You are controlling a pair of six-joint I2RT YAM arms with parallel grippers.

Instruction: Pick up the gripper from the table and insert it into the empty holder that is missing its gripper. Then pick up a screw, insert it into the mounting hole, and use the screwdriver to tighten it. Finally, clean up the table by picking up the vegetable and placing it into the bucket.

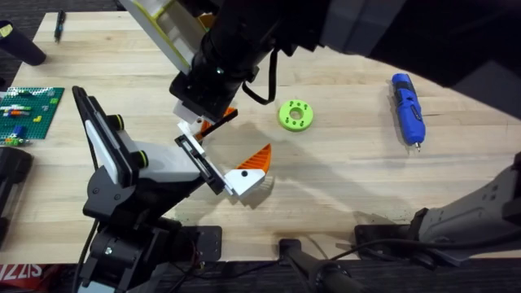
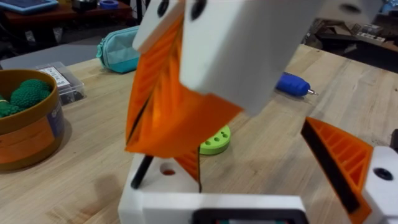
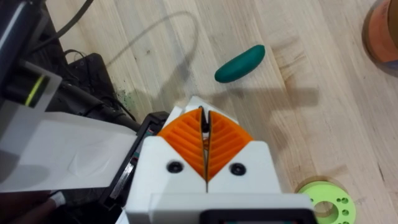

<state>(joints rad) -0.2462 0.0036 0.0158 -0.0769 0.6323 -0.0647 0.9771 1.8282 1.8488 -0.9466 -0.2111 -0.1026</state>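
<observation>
While the screwdriver [image 1: 407,110] is lying unused on the table [image 1: 342,179], the right gripper [image 1: 202,118] is pinching the screw near the mounting hole. From the left wrist, the mounting hole [image 2: 168,168] is sitting unfilled. From the right wrist, the vegetable [image 3: 239,63] is awaiting the bucket [image 3: 382,31].

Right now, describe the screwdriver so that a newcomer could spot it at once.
Start from the light wooden table and look to its right side, past the round bright green disc. The screwdriver lies there flat on the wood. Unlike the disc, it is long, blue and pen-shaped, with a thin metal tip.
</observation>
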